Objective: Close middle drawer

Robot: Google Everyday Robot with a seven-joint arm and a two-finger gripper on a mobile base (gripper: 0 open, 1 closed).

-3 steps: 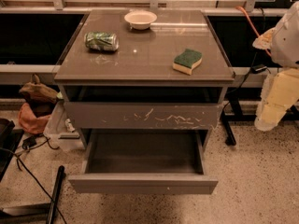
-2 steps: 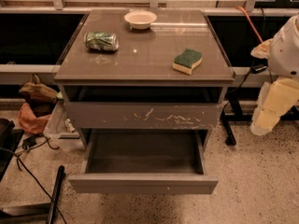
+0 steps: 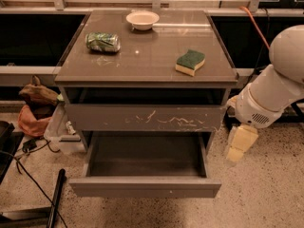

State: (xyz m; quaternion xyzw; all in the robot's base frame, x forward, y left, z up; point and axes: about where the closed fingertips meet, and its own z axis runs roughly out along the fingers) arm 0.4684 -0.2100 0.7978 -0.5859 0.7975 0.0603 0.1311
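Approach step, I judge: my gripper (image 3: 240,145) hangs beside the pulled-out middle drawer (image 3: 142,187) — parted — next, push its front inward.

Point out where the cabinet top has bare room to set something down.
Bare: the cabinet top in front of the crushed can and between it and the sponge; also the floor of the open middle drawer. Tighter at the back around the bowl. The gripper hangs right of the drawer.
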